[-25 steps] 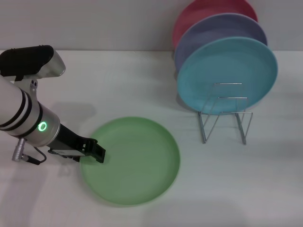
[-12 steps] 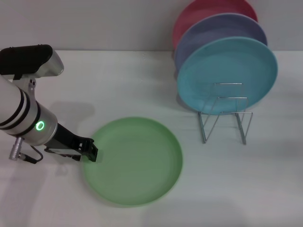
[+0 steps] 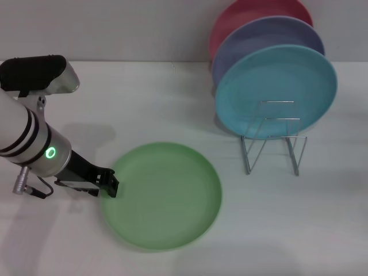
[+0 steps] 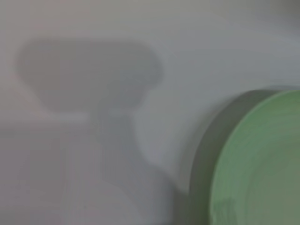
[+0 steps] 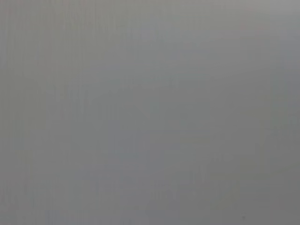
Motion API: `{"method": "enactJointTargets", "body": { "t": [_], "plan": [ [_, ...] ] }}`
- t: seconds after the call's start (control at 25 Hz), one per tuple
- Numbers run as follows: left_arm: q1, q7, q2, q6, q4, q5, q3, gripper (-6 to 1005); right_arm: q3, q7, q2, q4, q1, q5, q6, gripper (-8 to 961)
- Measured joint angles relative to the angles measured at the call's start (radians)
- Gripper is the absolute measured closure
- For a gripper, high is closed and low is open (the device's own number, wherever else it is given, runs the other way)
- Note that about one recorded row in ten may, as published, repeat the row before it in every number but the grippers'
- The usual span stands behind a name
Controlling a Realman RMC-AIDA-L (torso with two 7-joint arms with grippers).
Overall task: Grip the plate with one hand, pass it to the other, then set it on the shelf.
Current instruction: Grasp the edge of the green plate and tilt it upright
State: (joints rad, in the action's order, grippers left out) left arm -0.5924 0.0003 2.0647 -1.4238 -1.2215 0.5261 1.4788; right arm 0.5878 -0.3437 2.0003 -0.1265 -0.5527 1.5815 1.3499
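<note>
Here your left gripper point(image 3: 109, 185) sits at the near-left rim of the light-green plate point(image 3: 164, 195), which lies flat on the table point(image 3: 144, 103); bare tabletop separates it from the wire rack point(image 3: 275, 138) far to its right

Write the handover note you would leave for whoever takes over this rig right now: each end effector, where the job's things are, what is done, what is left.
Left end effector: low at the green plate's left rim; whether it grips the rim cannot be told.
Right end effector: not in view.
The green plate lies flat on the white table, in front and to the left of the wire rack.
The rack's rear slots hold blue, lavender and red plates on edge; the front dividers are free.
Done: approach to the plate.
Left: secure the grip, lift, pass to the right end effector, set the plate in the rack.
</note>
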Motion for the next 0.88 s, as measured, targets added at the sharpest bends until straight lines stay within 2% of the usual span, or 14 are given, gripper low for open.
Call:
{"method": "enactJointTargets", "body": {
  "t": [0.64,0.88],
  "plan": [
    [-0.014,0.004,0.001,0.014,0.031,0.0,0.001,699,0.003,0.0,0.0,-0.001,-0.001,0.0,0.0,244],
    [-0.015,0.004,0.002,0.017,0.033,0.0,0.001,760,0.003,0.0,-0.001,-0.001,-0.001,0.0,0.0,244]
  ]
}}
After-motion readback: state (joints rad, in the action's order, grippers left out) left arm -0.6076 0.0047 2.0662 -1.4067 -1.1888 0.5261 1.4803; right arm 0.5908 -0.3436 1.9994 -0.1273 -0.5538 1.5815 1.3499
